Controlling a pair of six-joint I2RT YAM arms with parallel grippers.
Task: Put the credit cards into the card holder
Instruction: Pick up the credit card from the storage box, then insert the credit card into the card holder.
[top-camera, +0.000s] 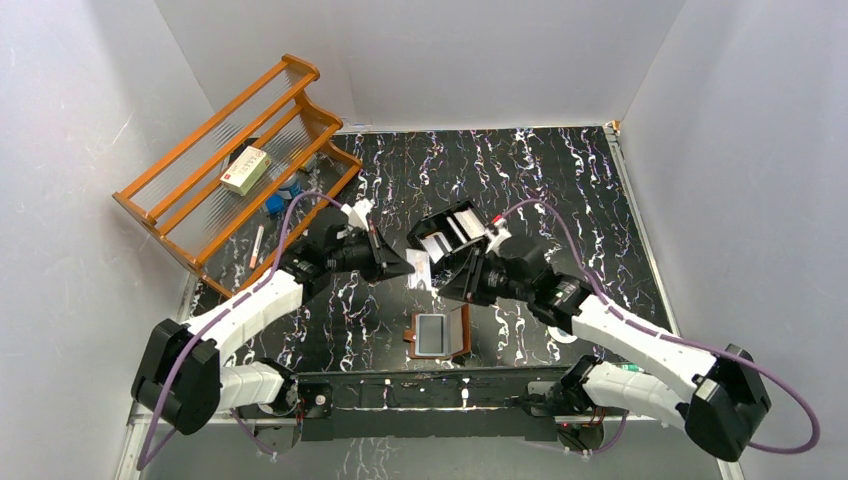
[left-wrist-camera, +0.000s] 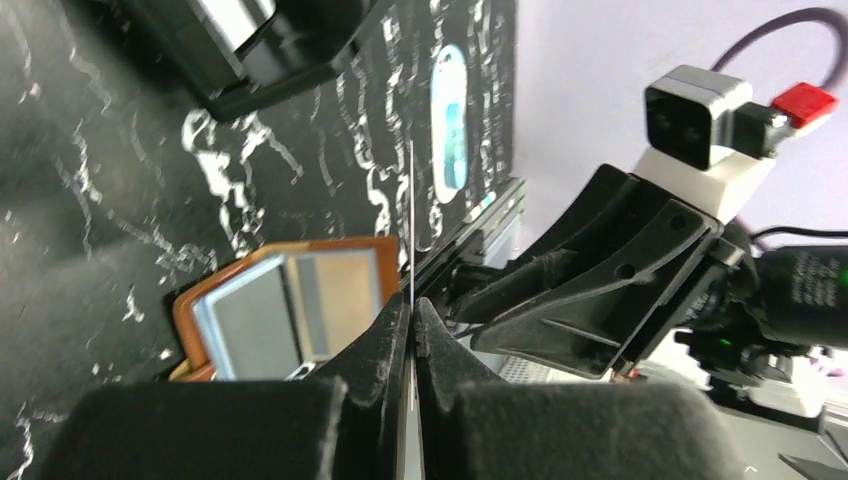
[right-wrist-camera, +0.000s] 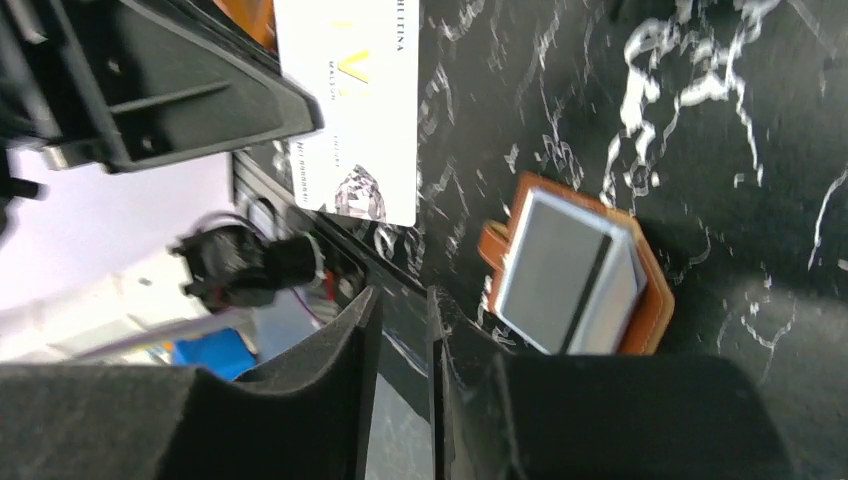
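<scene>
My left gripper (left-wrist-camera: 412, 310) is clenched on one white credit card (right-wrist-camera: 350, 100), pinching it by the middle of a long edge so that the rest sticks out past my fingertips; from my left wrist I see it only edge-on, a thin pale line rising from between the pads. The card hangs in the air over the middle of the table (top-camera: 560, 180), touching nothing else. My right gripper (right-wrist-camera: 400, 310) faces it from the other side, close to the card but apart from it, its fingers parted by a narrow gap with nothing between them. The card holder (top-camera: 440, 335) lies opened flat near the table's near edge, about midway between my two bases, brown leather underneath and the pale grey-blue sleeves turned up. It sits below the held card and nearer to me. Just beyond my grippers, toward the far edge, is the black tray (top-camera: 455, 232), with pale and grey cards showing inside it. At the far left corner a wooden rack (top-camera: 200, 170) leans against the wall, a white packet (top-camera: 245, 168) resting on it
</scene>
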